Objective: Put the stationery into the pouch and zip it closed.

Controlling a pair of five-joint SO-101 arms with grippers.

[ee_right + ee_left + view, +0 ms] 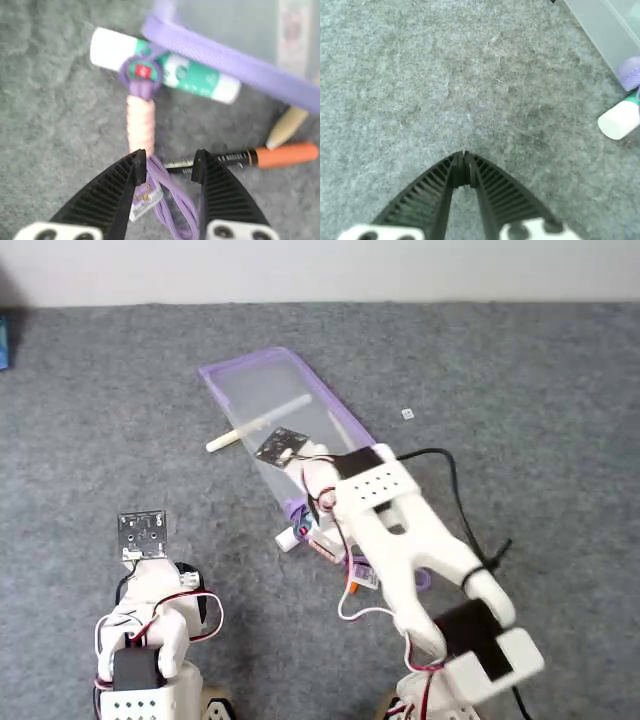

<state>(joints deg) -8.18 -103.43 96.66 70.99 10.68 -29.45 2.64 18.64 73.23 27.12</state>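
Right claw, jaws apart, hovers over a pen beside the pouch mouth; grasping the glue stick seems next. Left claw rests together.

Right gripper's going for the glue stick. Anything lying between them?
Yes. The pink zipper charm lies between the open right gripper and the glue stick, and its purple end rests across the stick. A purple cord also lies under the gripper.
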